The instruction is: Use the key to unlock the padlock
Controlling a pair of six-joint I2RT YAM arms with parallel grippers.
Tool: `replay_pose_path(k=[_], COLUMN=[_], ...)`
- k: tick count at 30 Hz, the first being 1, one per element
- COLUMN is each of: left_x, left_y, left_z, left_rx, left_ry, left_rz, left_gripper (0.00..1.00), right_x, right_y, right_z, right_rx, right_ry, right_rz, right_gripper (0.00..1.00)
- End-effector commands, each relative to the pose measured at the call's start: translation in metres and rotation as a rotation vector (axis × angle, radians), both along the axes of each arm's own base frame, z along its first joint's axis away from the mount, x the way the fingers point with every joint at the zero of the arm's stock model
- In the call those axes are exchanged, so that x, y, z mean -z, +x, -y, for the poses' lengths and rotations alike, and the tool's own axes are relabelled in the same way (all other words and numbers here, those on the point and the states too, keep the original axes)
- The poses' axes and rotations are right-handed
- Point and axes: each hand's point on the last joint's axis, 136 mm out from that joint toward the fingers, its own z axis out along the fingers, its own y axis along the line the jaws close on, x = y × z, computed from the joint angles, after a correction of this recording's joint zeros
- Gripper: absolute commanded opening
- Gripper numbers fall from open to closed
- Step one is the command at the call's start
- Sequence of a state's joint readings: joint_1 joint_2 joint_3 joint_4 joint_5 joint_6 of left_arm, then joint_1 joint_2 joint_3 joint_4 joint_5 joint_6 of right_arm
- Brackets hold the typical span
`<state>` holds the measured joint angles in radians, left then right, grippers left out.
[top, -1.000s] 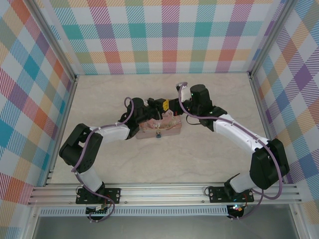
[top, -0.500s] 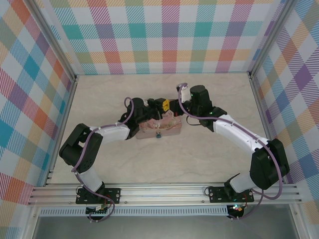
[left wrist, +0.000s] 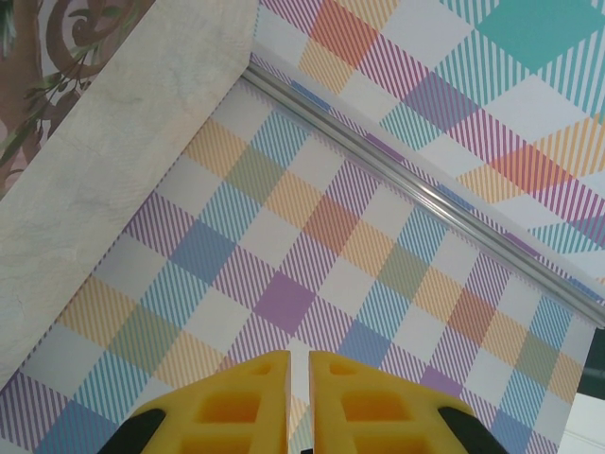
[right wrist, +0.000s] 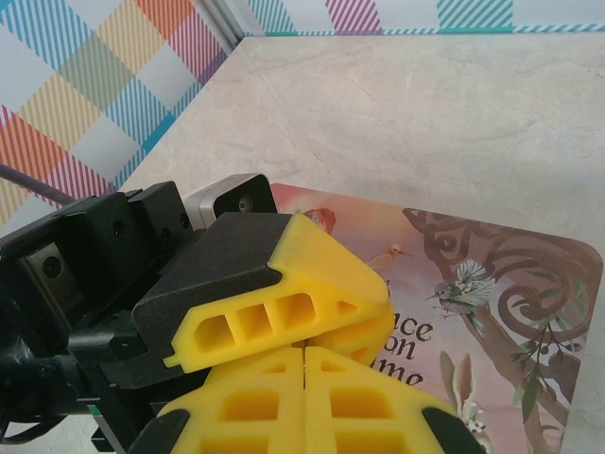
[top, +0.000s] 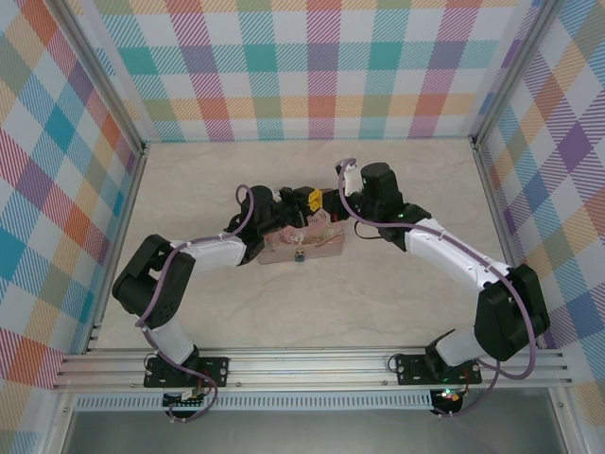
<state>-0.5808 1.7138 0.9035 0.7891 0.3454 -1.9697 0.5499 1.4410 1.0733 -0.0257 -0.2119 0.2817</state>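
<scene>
The padlock (top: 301, 254) is a tiny dark-blue thing at the front edge of the pink illustrated tin (top: 319, 242). My two grippers meet tip to tip over the tin's top. My right gripper (right wrist: 303, 355) has its yellow fingers pressed together, and nothing shows between them. My left gripper (right wrist: 382, 308) lies across those fingertips, its upper finger (right wrist: 284, 293) over them. In the left wrist view my left gripper (left wrist: 299, 364) shows just a thin slit between its pads. The key is hidden.
The tin (right wrist: 492, 274) lies mid-table on the pale marbled surface (top: 236, 303). Plaid walls (top: 321, 76) close in the back and both sides. Open table lies in front of the tin and behind it.
The right gripper has crept slightly left toward the left one. The tin and padlock have stayed put.
</scene>
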Motion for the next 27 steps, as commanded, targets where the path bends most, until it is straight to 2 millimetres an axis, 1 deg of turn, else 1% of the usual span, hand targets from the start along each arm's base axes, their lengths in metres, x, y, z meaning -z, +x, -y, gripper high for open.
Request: replay_pose_path(k=[1, 8, 15, 19, 21, 23, 27], left_x=[-0.001, 0.001, -0.001, -0.006, -0.011, -0.017, -0.034], left_y=[-0.003, -0.003, -0.002, 0.000, 0.001, 0.001, 0.001], left_z=[0.004, 0.004, 0.004, 0.003, 0.002, -0.001, -0.013], left_rx=[-0.011, -0.012, -0.011, -0.010, -0.006, -0.001, 0.003], left_ry=[-0.113, -0.108, -0.102, -0.039, 0.036, 0.129, 0.381], left_rz=[-0.104, -0.106, -0.084, -0.011, 0.057, 0.134, 0.312], left_gripper=[0.14, 0.12, 0.05, 0.00, 0.00, 0.00, 0.00], right_x=[-0.007, -0.007, -0.006, -0.009, -0.013, -0.018, -0.026], right_y=[-0.002, -0.002, -0.002, -0.003, -0.006, -0.010, -0.015], right_z=[0.006, 0.008, 0.008, 0.014, 0.019, 0.024, 0.040], right_rx=[0.022, 0.023, 0.024, 0.011, -0.008, -0.028, -0.056], right_ry=[0.016, 0.023, 0.029, 0.072, 0.107, 0.143, 0.230], right_rz=[0.006, 0.001, -0.009, -0.038, -0.059, -0.069, -0.090], right_gripper=[0.00, 0.00, 0.00, 0.00, 0.05, 0.13, 0.26])
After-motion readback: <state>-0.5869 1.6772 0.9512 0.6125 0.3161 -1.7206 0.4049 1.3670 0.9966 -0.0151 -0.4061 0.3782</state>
